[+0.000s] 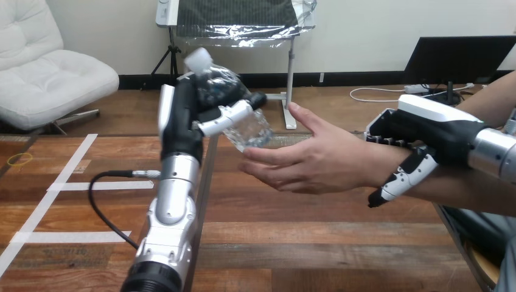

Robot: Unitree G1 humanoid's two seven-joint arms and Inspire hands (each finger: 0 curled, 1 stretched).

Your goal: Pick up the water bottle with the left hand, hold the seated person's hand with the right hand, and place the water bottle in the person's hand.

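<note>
A clear water bottle (240, 115) with a white cap is held up above the table, tilted, with my left hand (185, 112) shut round it. The person's hand (310, 161) reaches in from the right, palm open, its fingertips touching the bottle's lower end. My right hand (426, 137) wraps the person's wrist from behind, fingers over the top and thumb curled down across the forearm.
The wooden table (304, 243) stretches below both arms. White tape lines (55, 188) mark its left part. A black cable (103, 207) loops beside my left forearm. The table's right edge runs near the person's forearm.
</note>
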